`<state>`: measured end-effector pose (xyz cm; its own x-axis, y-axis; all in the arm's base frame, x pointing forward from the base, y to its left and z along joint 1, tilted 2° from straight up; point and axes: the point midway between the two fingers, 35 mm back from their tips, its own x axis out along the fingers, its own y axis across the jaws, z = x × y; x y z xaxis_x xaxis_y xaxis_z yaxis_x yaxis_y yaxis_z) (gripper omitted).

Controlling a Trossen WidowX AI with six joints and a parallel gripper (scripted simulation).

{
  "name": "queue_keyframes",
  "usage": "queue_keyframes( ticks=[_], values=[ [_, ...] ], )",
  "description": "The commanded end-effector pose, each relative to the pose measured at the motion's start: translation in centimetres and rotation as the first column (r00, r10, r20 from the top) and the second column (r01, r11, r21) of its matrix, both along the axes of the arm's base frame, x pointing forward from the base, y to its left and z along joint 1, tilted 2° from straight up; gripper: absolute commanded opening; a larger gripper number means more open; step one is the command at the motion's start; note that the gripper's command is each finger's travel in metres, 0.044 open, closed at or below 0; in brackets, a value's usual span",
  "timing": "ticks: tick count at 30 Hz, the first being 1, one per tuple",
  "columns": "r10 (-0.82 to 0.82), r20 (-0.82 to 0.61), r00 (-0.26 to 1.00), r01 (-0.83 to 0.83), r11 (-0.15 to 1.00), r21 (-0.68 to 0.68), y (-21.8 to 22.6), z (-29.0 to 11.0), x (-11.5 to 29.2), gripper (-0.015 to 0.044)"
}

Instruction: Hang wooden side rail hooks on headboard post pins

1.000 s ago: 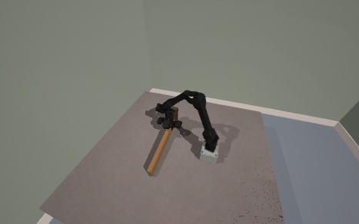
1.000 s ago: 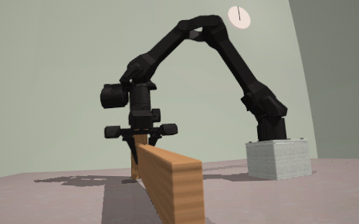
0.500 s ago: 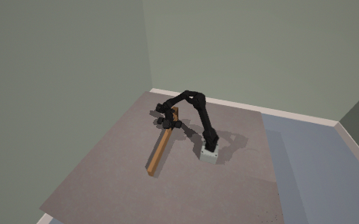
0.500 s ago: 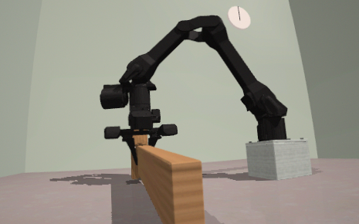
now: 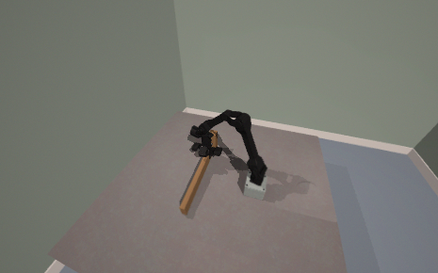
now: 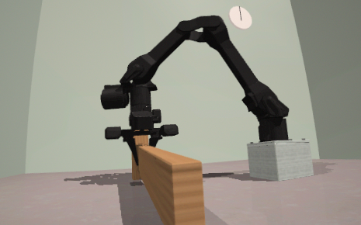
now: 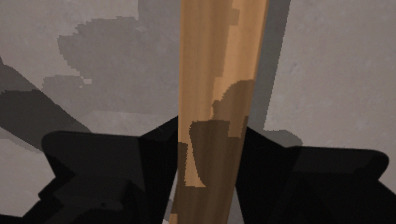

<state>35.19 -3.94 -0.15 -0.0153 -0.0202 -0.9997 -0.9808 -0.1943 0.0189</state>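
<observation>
The wooden side rail (image 5: 195,184) (image 6: 188,190) (image 7: 210,65) is a long orange-brown board running away from the post toward the front of the exterior view. My gripper (image 5: 208,156) (image 6: 144,156) (image 7: 205,120) points down and is shut on the rail near its post end, one finger on each side. The wooden headboard post (image 5: 215,136) (image 6: 135,171) stands upright just behind the gripper. The rail's far end is low by the table; its underside is cut off in the exterior view, so contact cannot be told. The hooks, slot and pins are hidden or too small to make out.
The arm's pale grey base block (image 5: 254,188) (image 6: 275,160) stands on the table top (image 5: 132,216) to the right of the rail. The arm arches over from it to the post. Walls stand beyond the table, and a blue-grey floor (image 5: 391,212) shows at right.
</observation>
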Motion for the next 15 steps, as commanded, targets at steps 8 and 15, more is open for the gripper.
queue_keyframes(
  ticks=[8, 15],
  values=[
    [0.004, 0.022, 1.000, -0.004, 1.000, -0.002, -0.19, 0.65, 0.57, 0.0000],
    [0.004, 0.022, 1.000, -0.004, 1.000, -0.003, -0.26, 0.57, 0.59, 0.0000]
  ],
)
